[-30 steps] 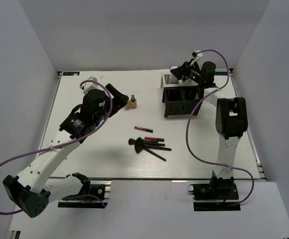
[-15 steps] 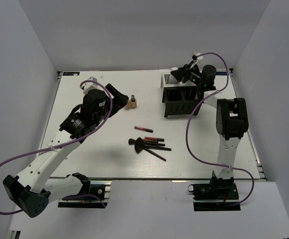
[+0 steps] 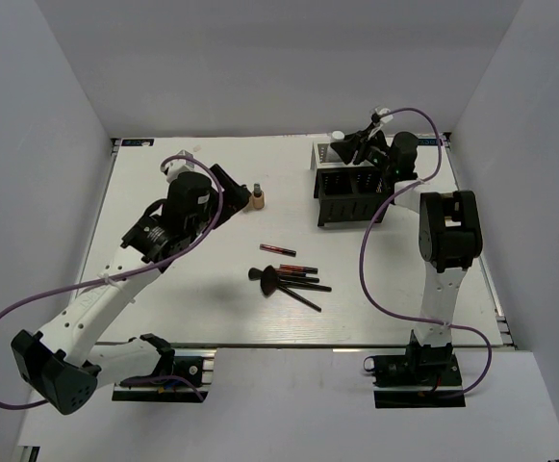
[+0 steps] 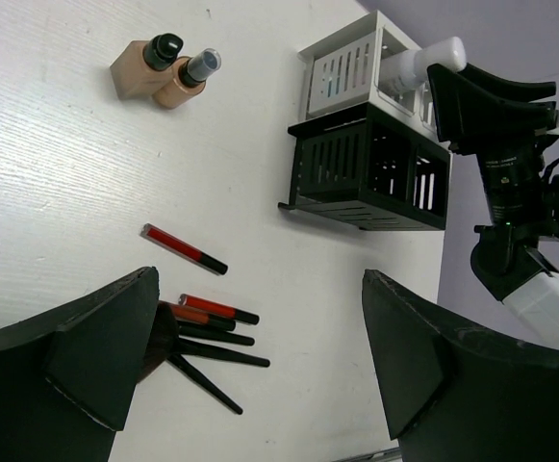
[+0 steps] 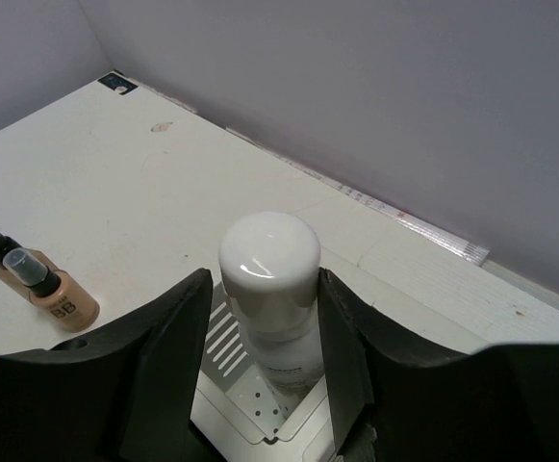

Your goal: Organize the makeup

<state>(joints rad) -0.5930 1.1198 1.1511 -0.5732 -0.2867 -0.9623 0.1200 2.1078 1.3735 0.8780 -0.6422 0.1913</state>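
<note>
My right gripper (image 5: 265, 289) is opening around the clear white-capped bottle (image 5: 271, 279), which stands upright, its base inside a white slotted box (image 5: 250, 395). In the top view this gripper (image 3: 349, 146) is at the back right. My left gripper (image 4: 260, 318) is open and empty above the table. Two tan dark-capped bottles (image 4: 164, 72) stand together just beyond it (image 3: 255, 199). One red and black pencil (image 4: 183, 248) lies alone. More pencils and black brushes (image 4: 207, 337) lie in a pile (image 3: 289, 279) at the table's middle. No tiny white jar shows.
A black mesh compartment box (image 3: 356, 197) stands at the back right, with the white slotted box (image 3: 329, 157) right behind it. White walls close in the table on three sides. A purple cable hangs from each arm.
The left arm has sunk slightly. The right gripper, with the bottle, has settled a little lower over the white box.
</note>
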